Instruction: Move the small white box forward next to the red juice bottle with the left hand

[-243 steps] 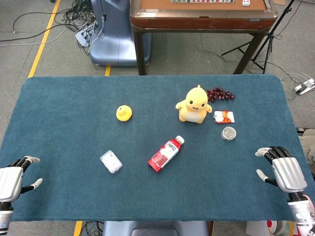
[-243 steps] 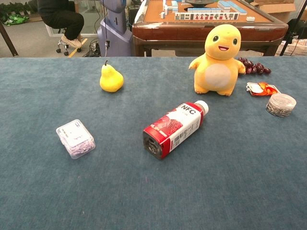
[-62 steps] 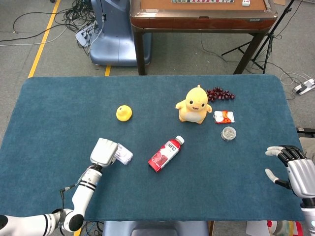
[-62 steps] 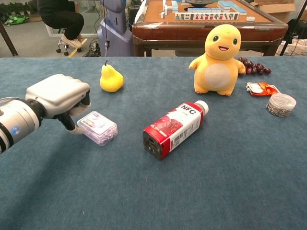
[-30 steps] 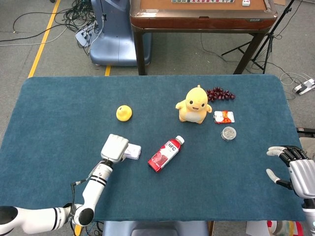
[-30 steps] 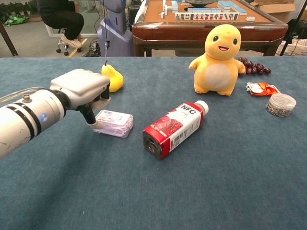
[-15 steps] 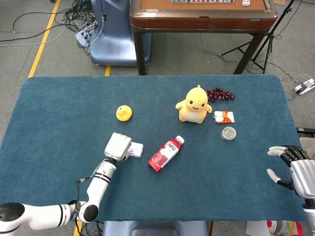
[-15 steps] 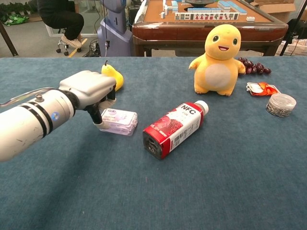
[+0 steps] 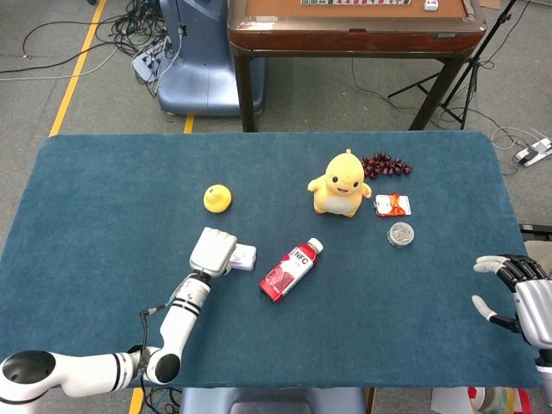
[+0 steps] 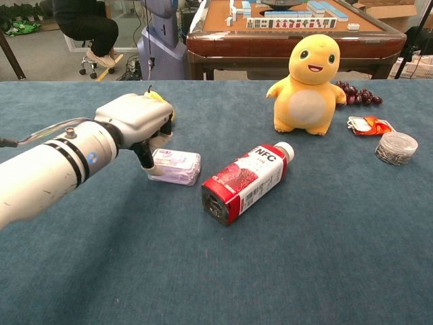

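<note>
Lying flat on the blue felt table (image 9: 103, 216), the small white box (image 10: 176, 166) sits just ahead of the left hand (image 10: 135, 118); the fingers (image 10: 145, 158) curl down behind its near end and touch it, though whether they pinch it or merely press against it cannot be told from either view; in the head view the small white box (image 9: 243, 256) pokes out past the left hand (image 9: 213, 251) toward the red juice bottle (image 9: 291, 269), near it but apart. Beyond the fingers and across a strip of felt, the red juice bottle (image 10: 244, 180) lies on its side, white cap pointing away and to the right; a yellow toy pear (image 9: 216, 198) stands past the hand, mostly hidden behind it in the chest view; further off are a yellow plush toy (image 10: 308, 66), a bunch of dark grapes (image 10: 357, 94), a small red and white packet (image 10: 367, 124) and a round clear container (image 10: 396, 147). Above the table's right edge the right hand (image 9: 528, 304) hovers well apart from everything, holding nothing, its fingers (image 9: 509, 267) spread.
</note>
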